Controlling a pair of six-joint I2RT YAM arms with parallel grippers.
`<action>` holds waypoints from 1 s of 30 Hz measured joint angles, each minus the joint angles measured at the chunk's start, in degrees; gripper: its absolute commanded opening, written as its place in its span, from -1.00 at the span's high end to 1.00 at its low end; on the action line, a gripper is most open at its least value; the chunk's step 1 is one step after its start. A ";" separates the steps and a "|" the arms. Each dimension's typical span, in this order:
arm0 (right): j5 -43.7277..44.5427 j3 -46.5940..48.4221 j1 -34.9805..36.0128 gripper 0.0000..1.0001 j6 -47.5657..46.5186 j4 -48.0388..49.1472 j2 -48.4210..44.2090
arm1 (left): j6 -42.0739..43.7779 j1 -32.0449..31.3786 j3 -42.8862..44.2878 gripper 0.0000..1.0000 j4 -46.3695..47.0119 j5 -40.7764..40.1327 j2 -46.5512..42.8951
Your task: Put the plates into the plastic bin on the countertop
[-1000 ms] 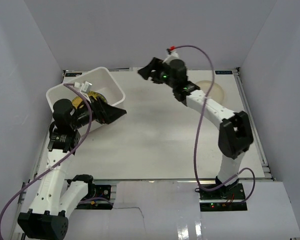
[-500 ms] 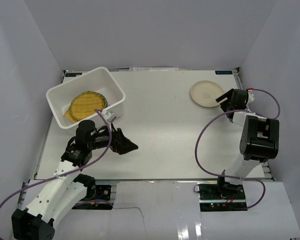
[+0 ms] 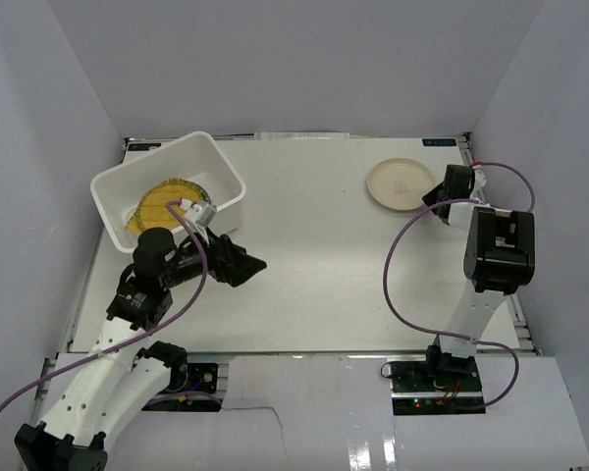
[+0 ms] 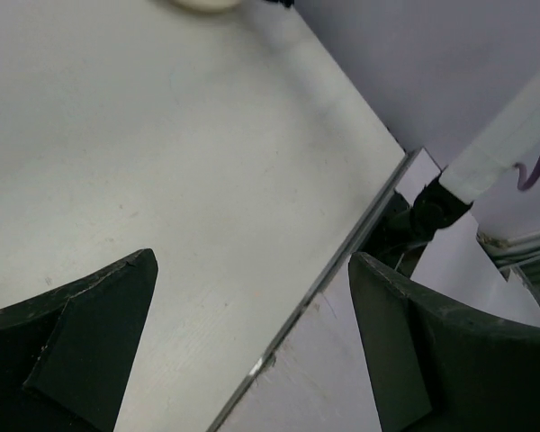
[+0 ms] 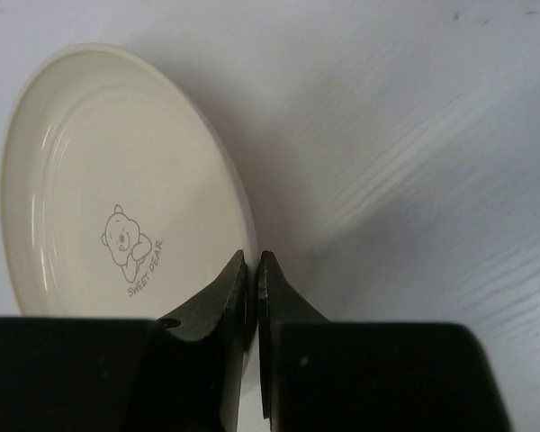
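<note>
A cream plate (image 3: 400,183) with a small bear print (image 5: 117,198) lies at the back right of the countertop (image 3: 324,265). My right gripper (image 3: 435,199) (image 5: 253,265) is shut on that plate's near rim, one finger above and one below. The white plastic bin (image 3: 216,160) stands at the back left with a yellow woven plate (image 3: 163,204) inside it. My left gripper (image 3: 243,265) (image 4: 252,351) hovers open just right of the bin, nothing between its fingers. In the left wrist view, the cream plate's edge (image 4: 202,4) shows at the top.
White walls enclose the countertop on three sides. Its thin metal edge (image 4: 342,261) runs diagonally through the left wrist view. The right arm's purple cable (image 3: 393,265) loops over the right half of the surface.
My right gripper has closed on the cream plate's rim, and the plate has shifted slightly left. My left arm has swung a little down and away from the bin, still open.
</note>
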 measured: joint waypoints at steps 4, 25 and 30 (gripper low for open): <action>0.50 -3.32 3.61 0.85 -2.16 -0.68 -8.33 | -0.09 0.00 7.58 -0.96 1.16 -4.76 -0.17; 2.69 58.49 54.90 0.85 -13.38 -7.13 15.67 | -1.53 -0.04 19.15 -0.96 6.32 -19.82 -12.63; 2.69 61.81 59.30 -0.08 -12.90 -11.34 22.53 | -0.63 -0.07 19.15 -0.96 2.56 -22.38 -12.37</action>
